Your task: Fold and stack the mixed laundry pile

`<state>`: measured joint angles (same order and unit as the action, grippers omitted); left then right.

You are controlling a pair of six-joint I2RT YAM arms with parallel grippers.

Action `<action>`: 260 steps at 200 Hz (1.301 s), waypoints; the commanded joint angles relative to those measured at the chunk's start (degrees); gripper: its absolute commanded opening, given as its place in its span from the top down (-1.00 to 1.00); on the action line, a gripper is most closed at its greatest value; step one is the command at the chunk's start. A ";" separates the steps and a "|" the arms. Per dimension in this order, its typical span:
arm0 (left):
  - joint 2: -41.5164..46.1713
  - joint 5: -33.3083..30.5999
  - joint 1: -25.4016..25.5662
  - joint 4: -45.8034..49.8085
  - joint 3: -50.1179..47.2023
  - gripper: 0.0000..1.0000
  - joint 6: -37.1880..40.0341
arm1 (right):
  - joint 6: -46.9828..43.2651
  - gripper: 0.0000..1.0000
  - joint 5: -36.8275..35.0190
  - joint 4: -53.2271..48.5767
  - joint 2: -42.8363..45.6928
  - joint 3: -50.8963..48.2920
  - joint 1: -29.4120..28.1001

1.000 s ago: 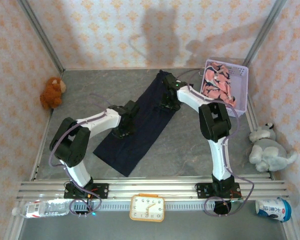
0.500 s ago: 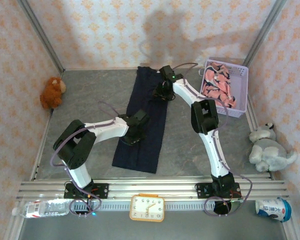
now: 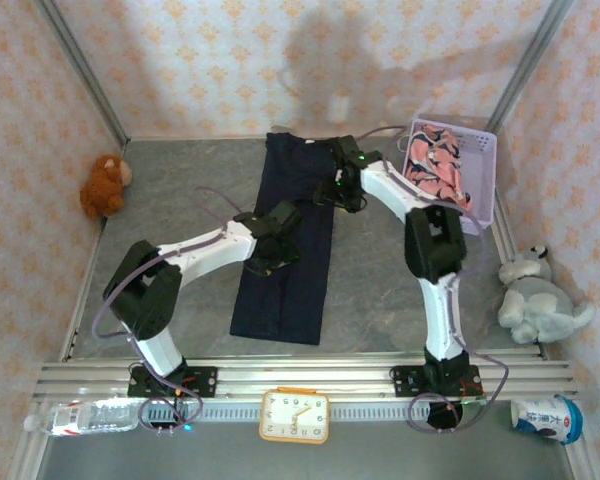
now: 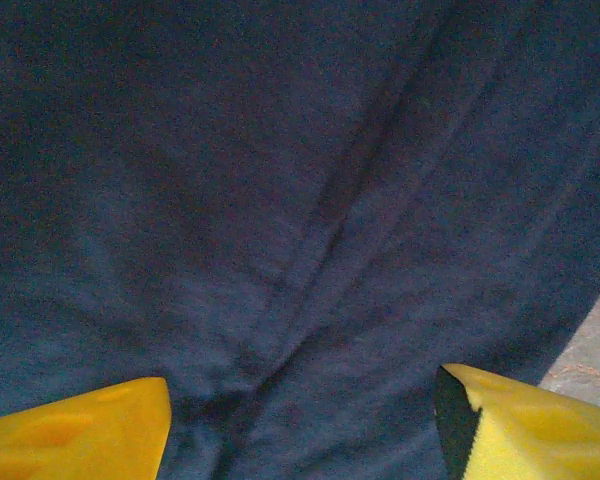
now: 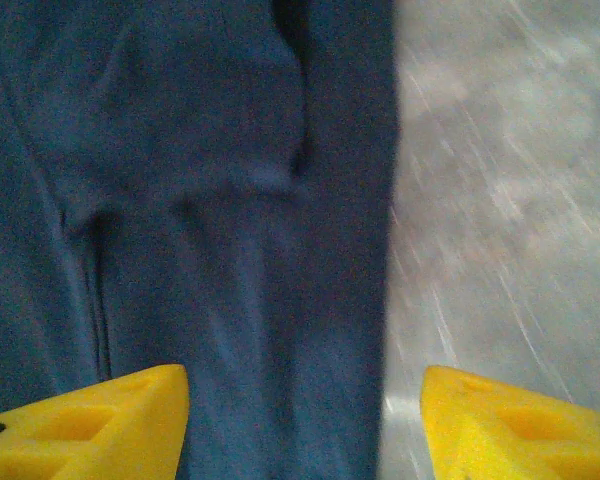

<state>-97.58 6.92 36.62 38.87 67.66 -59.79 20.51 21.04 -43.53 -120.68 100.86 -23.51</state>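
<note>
Two claws, both mine, both spread wide with nothing pinched.

My left claw (image 3: 271, 256) is well to the left of the lavender basket (image 3: 486, 142) and nearer the arm bases than it, over the middle of the navy garment (image 3: 285, 295). In the left wrist view my left claw (image 4: 300, 420) has its yellow fingers (image 4: 90, 430) far apart at the frame corners. Navy cloth (image 4: 280, 200) lies loose and creased between them, not gripped. I can't tell if the tips touch the cloth. A sliver of grey table (image 4: 592, 352) shows at the right.

My right claw (image 3: 338, 192) is just left of the basket, at the right edge of the garment's far end. In the right wrist view my right claw (image 5: 305, 420) is also wide open. The left finger (image 5: 90, 425) is over the navy cloth (image 5: 180, 200), the right one over bare table (image 5: 500, 200), and the cloth's edge runs between them. It holds nothing.

The navy garment lies flat as a long narrow strip on the table (image 3: 390, 290), left of the basket, running from the far wall toward the bases. The pink printed garment (image 3: 435, 170) sits bunched inside the basket.
</note>
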 commanded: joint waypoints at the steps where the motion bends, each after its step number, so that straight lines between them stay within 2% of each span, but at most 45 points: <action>1: 3.55 -3.23 -1.45 6.21 -3.47 -0.34 3.49 | 0.92 -0.22 -0.72 4.29 9.43 -11.45 -0.72; 27: 4.15 -2.87 -1.32 5.59 -7.82 0.00 3.38 | 4.45 -0.16 0.05 9.70 13.61 -22.70 -2.19; 50: 3.74 -2.01 -0.54 3.14 -10.83 0.19 2.21 | 5.93 -0.07 1.48 12.18 11.55 -24.49 -3.78; 83: 1.12 -0.34 1.86 0.21 -11.46 0.21 0.54 | 5.92 0.09 -1.57 11.36 7.12 -21.49 -5.72; 110: -0.62 2.82 4.08 -3.39 -11.22 0.21 -1.75 | 6.01 0.28 -10.84 5.30 3.40 -18.46 -5.22; 132: -1.09 4.88 5.79 -6.09 -10.73 0.20 -3.90 | 5.28 0.32 -18.08 1.33 2.19 -17.45 -4.48; 150: -0.77 5.58 6.69 -6.32 -9.77 0.11 -4.46 | 5.23 0.32 -20.07 1.41 3.83 -18.73 -3.31; 162: 0.43 4.55 6.73 -5.14 -9.23 -0.01 -4.52 | 4.23 0.30 -18.13 2.79 5.56 -19.71 -2.78; 179: 3.34 2.65 6.70 -3.44 -9.21 -0.29 -4.39 | 2.76 0.18 -14.43 4.33 8.85 -21.34 -2.97; 198: 7.18 0.93 6.64 -0.14 -9.67 -0.41 -3.04 | 1.85 0.02 -11.39 4.86 14.16 -24.84 -3.61; 225: 13.03 0.41 6.53 4.17 -13.47 -0.41 -1.09 | -0.65 -0.14 -6.45 2.22 23.25 -32.07 -5.90; 260: 21.02 3.38 6.18 5.22 -24.14 -0.28 -2.07 | -0.20 -0.15 -0.08 -1.21 33.53 -43.50 -12.84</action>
<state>-80.18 9.89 43.13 38.74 50.33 -61.65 20.86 15.66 -39.88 -92.42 64.05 -31.62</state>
